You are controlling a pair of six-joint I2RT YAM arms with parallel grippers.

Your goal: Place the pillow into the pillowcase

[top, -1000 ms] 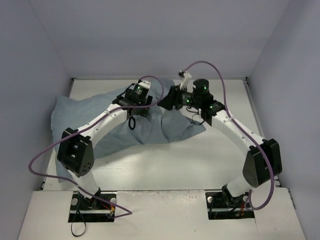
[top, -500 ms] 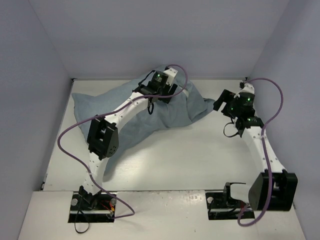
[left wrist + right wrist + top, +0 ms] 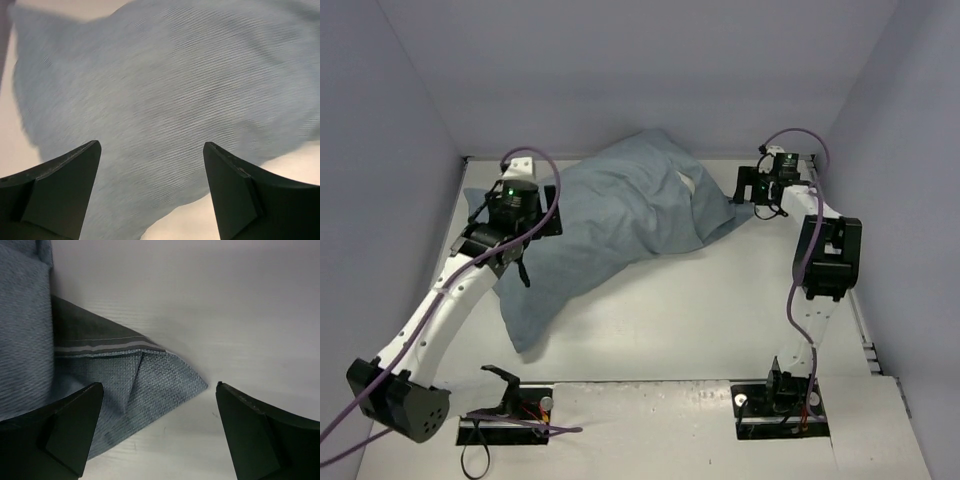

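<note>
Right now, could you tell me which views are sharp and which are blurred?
Left wrist: the pillowcase weave is smeared into streaks. Right wrist: its corner and stripe are crisp. Top: sharp, evenly lit, soft shadows only.

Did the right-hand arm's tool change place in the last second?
Yes. The right tool swung rightward off the middle of the pillowcase to its right tip, nearer the table at its far right corner.

pillow (image 3: 692, 182): mostly hidden inside pillowcase (image 3: 610, 215) | left wrist view: blurred
</note>
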